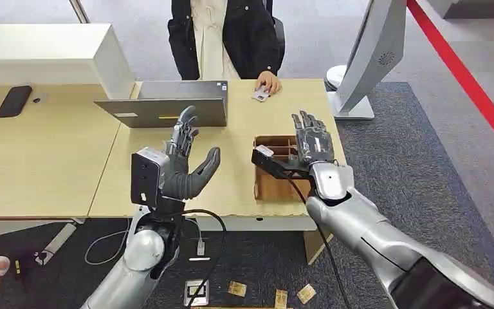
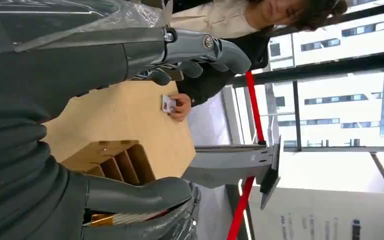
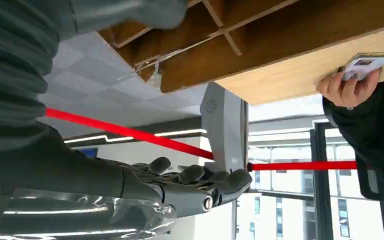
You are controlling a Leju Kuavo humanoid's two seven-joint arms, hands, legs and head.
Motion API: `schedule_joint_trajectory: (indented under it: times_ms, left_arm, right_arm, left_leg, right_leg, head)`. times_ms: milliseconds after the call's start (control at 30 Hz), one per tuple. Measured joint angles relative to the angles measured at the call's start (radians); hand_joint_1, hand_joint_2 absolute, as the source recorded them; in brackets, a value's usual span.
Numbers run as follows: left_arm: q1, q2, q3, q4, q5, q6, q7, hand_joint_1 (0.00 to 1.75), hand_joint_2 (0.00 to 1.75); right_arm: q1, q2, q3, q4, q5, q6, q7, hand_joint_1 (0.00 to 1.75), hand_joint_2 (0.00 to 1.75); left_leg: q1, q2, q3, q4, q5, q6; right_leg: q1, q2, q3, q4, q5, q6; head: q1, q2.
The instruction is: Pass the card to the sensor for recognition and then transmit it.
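So here's where I'm at: both of my hands are up over the wooden table [image 1: 58, 161] and neither one is holding anything. My left hand [image 1: 186, 161] has its fingers spread, thumb out to the side, palm turned toward the middle, just in front of the grey laptop [image 1: 167, 106]. My right hand [image 1: 312, 141] is flat with fingers apart, hovering over the wooden divided box [image 1: 273, 187] near the table's right edge. The card [image 1: 261, 94] is on the far side of the table, under the fingers of the person's hand [image 1: 269, 82]; they're sitting across from me in a dark jacket. The sensor stand [image 1: 366, 58] is off the table's right end, well apart from the card. A black phone [image 1: 14, 100] lies far left.
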Motion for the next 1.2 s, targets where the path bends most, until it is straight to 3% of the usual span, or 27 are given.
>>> schedule_joint_trajectory:
  times_ms: [333,367,400,1200]
  left_arm:
    - [0.0,0.0,0.0,0.0,-0.002,0.014,0.005,0.0,1.75]
    - [0.0,0.0,0.0,0.0,-0.003,0.015,0.006,0.0,1.75]
    - [0.0,0.0,0.0,0.0,-0.003,0.016,0.006,0.0,1.75]
    - [0.002,0.002,0.0,-0.002,-0.014,0.015,0.024,0.0,1.75]
  right_arm:
    - [-0.006,0.016,0.003,0.024,-0.023,0.018,-0.009,1.75,1.75]
    - [-0.007,0.017,0.004,0.026,-0.023,0.018,-0.009,1.36,1.75]
    - [-0.007,0.018,0.005,0.028,-0.024,0.021,-0.009,0.0,1.75]
    - [-0.007,0.022,0.01,0.061,-0.04,0.013,-0.008,0.0,1.75]
  left_leg:
    - [0.0,0.0,0.0,0.0,0.0,0.0]
    - [0.0,0.0,0.0,0.0,0.0,0.0]
    - [0.0,0.0,0.0,0.0,0.0,0.0]
    - [0.0,0.0,0.0,0.0,0.0,0.0]
  right_leg:
    - [0.0,0.0,0.0,0.0,0.0,0.0]
    - [0.0,0.0,0.0,0.0,0.0,0.0]
    - [0.0,0.0,0.0,0.0,0.0,0.0]
    - [0.0,0.0,0.0,0.0,0.0,0.0]
  head:
    - [0.0,0.0]
    - [0.0,0.0]
    - [0.0,0.0]
    - [0.0,0.0]
